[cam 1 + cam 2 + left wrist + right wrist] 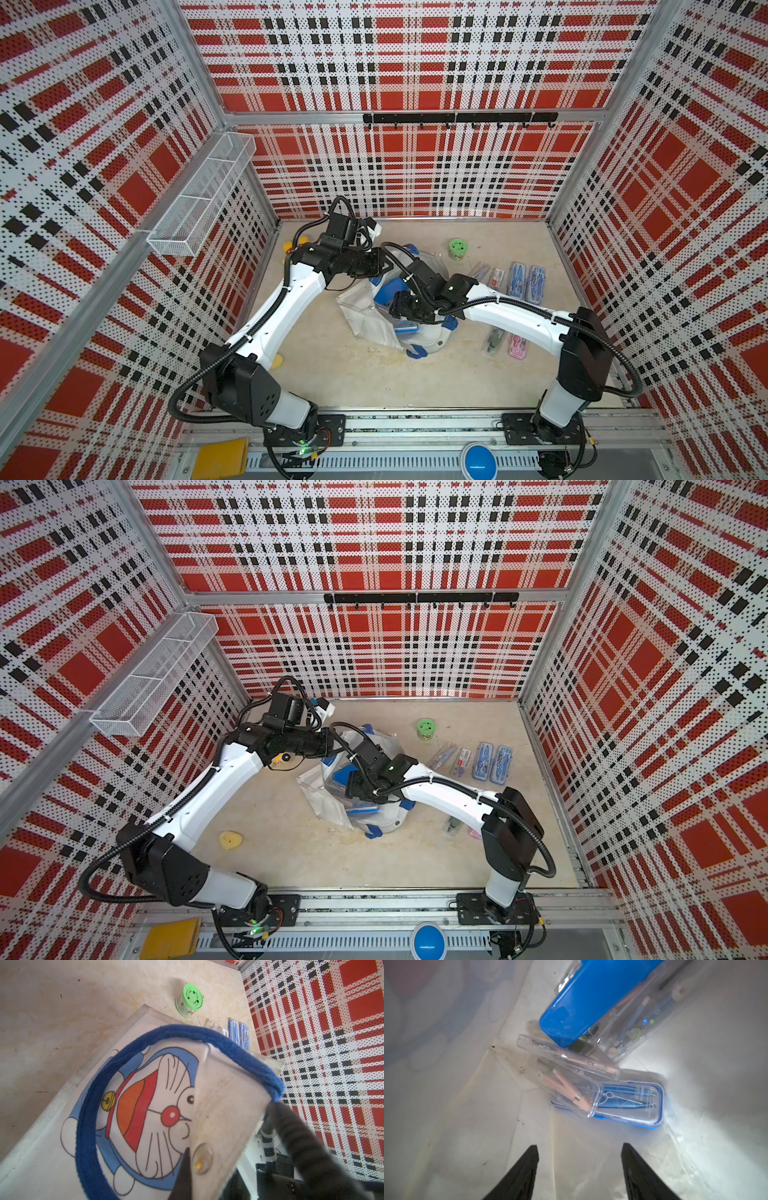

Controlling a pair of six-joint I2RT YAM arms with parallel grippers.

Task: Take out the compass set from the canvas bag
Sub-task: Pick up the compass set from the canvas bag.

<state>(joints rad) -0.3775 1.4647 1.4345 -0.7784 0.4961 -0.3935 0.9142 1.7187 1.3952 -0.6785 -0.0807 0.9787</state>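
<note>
The bag [365, 320] lies crumpled at the middle of the desk [353, 386], compass sets [629, 1103] inside. The left arm [286, 303] stretches from the desk's near edge to the bag's far side; the right arm [511, 311] folds in from the same edge, wrist dipped into the bag's mouth. The left claw [387, 266] is clamped tight on the bag's rim. The right claw [579, 1149] gapes wide and empty above the cased sets piled on the bag's floor, touching none
</note>
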